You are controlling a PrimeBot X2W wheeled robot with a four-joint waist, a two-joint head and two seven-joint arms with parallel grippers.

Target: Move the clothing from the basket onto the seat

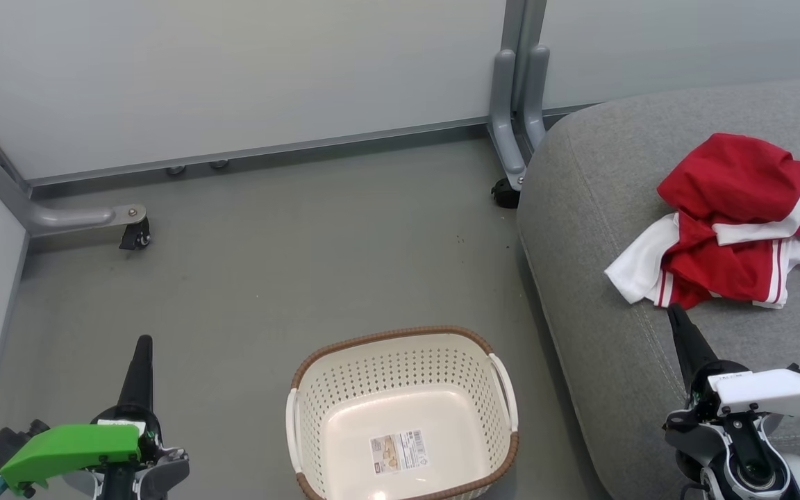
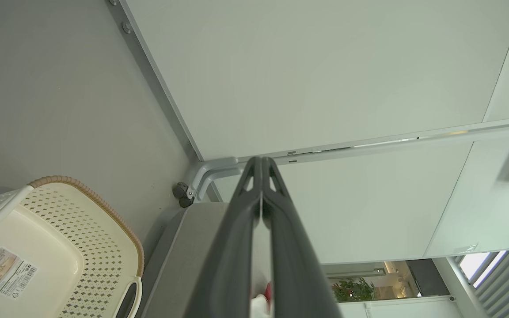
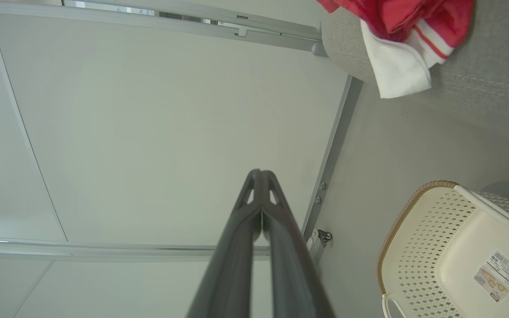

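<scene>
The red and white clothing (image 1: 733,222) lies crumpled on the grey seat (image 1: 594,208) at the right, and its white edge shows in the right wrist view too (image 3: 400,70). The cream basket (image 1: 403,417) with a brown rim stands on the floor at the bottom centre, holding nothing but a label; it also appears in both wrist views (image 2: 51,247) (image 3: 457,247). My left gripper (image 1: 143,344) is shut at the lower left, left of the basket. My right gripper (image 1: 674,312) is shut over the seat's front, just below the clothing and apart from it.
Pale partition panels (image 1: 233,76) stand behind, with grey metal feet and black castors (image 1: 135,239) (image 1: 506,194) on the grey floor (image 1: 303,264). Open floor lies between the basket and the panels.
</scene>
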